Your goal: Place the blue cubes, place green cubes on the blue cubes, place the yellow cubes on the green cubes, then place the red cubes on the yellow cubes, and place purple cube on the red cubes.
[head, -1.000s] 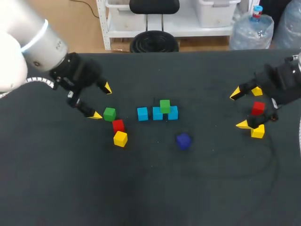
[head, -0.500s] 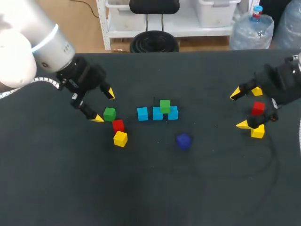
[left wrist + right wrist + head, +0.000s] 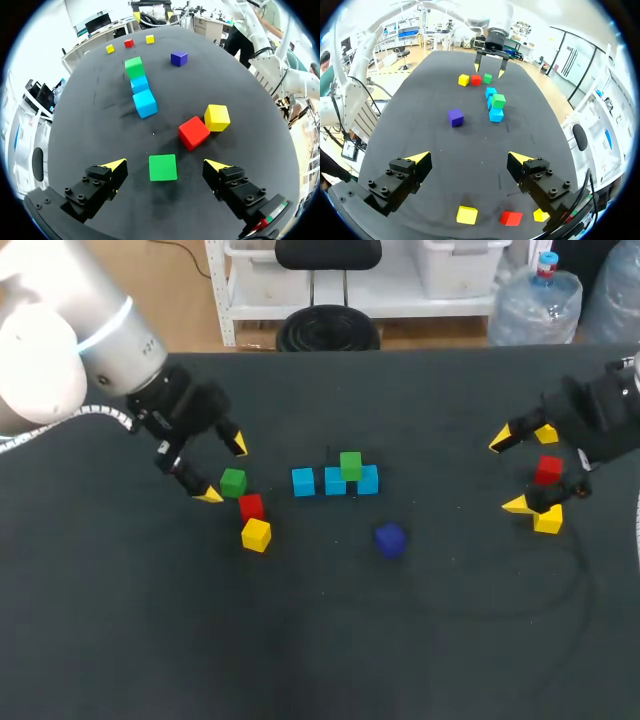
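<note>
— Eleven cubes on the surface [image 3: 320,640]. Which are hard to make out?
— Entry 1: back yellow cube [image 3: 546,433], partly covered by the right arm from above. In the right wrist view it is half behind one finger. Entry 2: blue cubes [image 3: 335,482], three in a row. The left wrist view sees the row end-on, so only two show there.
— And the green ones?
— Two. Stacked green cube [image 3: 350,465] sits on the blue row, toward the right arm's end. Which blue cube carries it, I cannot tell. Loose green cube [image 3: 163,167] lies flat on the surface.
— Left tool?
— Left tool [image 3: 165,164]: fingers spread wide, low over the surface. The loose green cube is between the tips and apart from both. It holds nothing.
— What lies beside it?
— Red cube [image 3: 193,133] just ahead of the green one, with front yellow cube [image 3: 217,117] touching or almost touching it.
— Right tool?
— Right tool [image 3: 468,158]: also wide apart and carrying nothing. Beneath it, in a line: second red cube [image 3: 511,218], with near yellow cube [image 3: 466,215] on one side and the back yellow cube on the other.
— Purple?
— One purple cube [image 3: 390,538], alone, near the blue row on its front side.
</note>
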Controlling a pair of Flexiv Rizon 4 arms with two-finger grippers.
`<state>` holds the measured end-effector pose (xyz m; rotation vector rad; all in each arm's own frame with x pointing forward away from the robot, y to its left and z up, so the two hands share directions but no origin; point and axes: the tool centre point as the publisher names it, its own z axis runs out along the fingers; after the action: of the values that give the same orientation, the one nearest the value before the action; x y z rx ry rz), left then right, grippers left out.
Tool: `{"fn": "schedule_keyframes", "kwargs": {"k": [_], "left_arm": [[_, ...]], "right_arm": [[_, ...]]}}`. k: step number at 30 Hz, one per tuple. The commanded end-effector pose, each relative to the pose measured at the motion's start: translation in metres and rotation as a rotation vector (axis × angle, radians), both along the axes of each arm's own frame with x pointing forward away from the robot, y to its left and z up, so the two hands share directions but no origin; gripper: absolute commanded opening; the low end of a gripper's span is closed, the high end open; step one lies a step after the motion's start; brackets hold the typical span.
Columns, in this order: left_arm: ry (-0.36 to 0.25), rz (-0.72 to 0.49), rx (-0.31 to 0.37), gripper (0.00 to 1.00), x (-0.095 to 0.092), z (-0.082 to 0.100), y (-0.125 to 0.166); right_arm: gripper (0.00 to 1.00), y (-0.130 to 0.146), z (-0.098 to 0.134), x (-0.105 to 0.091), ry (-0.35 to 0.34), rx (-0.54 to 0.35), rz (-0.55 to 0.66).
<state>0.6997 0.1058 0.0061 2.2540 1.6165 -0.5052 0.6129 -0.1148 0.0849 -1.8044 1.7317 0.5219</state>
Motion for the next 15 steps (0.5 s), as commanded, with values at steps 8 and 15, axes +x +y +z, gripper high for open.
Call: {"fn": "schedule_keyframes", "kwargs": {"k": [8, 15], "left_arm": [[0.008, -0.016, 0.003, 0.64, 0.004, -0.0095, 0.0005], [0.016, -0.017, 0.004, 0.58, 0.0051, -0.0133, -0.0002]], "right_arm": [[1.0, 0.0001, -0.0008, 0.0002, -0.001, 0.002, 0.001], [1.0, 0.0001, -0.0008, 0.0002, -0.001, 0.002, 0.001]]}}
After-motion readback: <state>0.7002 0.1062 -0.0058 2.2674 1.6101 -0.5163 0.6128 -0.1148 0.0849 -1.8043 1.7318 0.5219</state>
